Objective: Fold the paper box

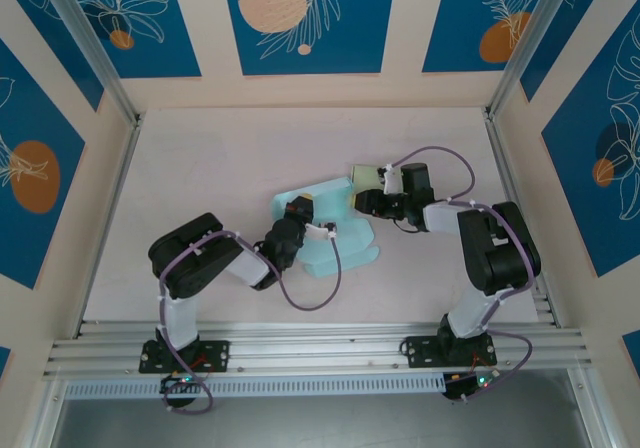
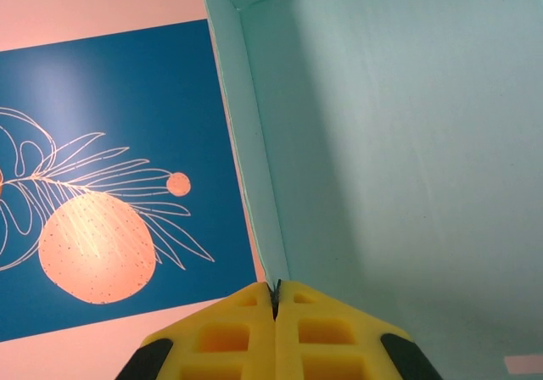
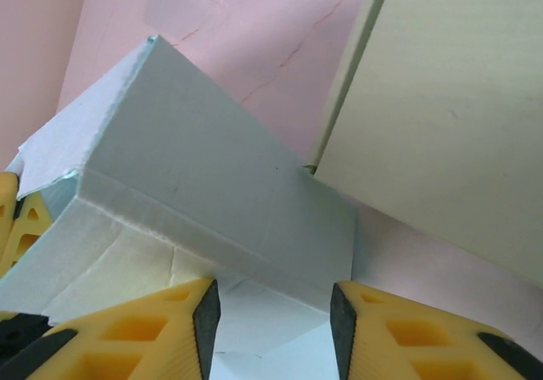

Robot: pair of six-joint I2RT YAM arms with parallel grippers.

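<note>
Pale blue paper box point(image 1: 318, 256) at the middle of the table point(image 1: 220, 168), an arm at each side.
In the top view the box lies half-folded at centre frame. The left gripper point(image 2: 274, 288), at the bottom of its wrist view, is pinched tight on a thin wall of the box. The right gripper point(image 3: 270, 299) stands apart, jaws parted, a box panel showing between them, gripping nothing.

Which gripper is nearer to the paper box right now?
Left. The left gripper is shut on the edge of the paper box's wall. The right gripper stands open at the box's right side, a panel just ahead of it; contact unclear.
</note>
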